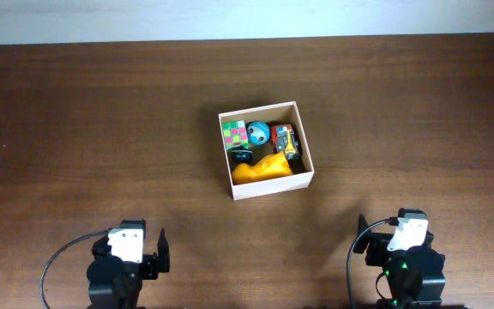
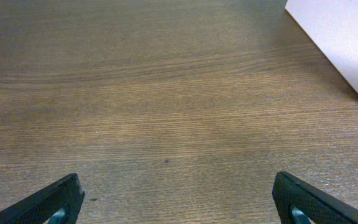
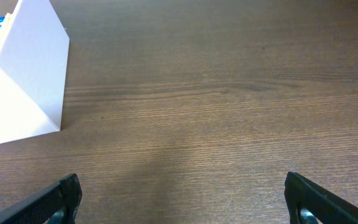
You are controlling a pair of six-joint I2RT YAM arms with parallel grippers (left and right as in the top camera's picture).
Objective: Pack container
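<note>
My left tool (image 2: 178,198) and right tool (image 3: 182,196) gape wide, empty — a careless reach could shove the thin-walled container (image 1: 273,189) across the desk (image 1: 101,129).

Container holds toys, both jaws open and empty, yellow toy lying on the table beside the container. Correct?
No. The yellow toy lies inside the container, against its near wall, per the overhead view. The left gripper and right gripper are open and empty, as stated.
</note>
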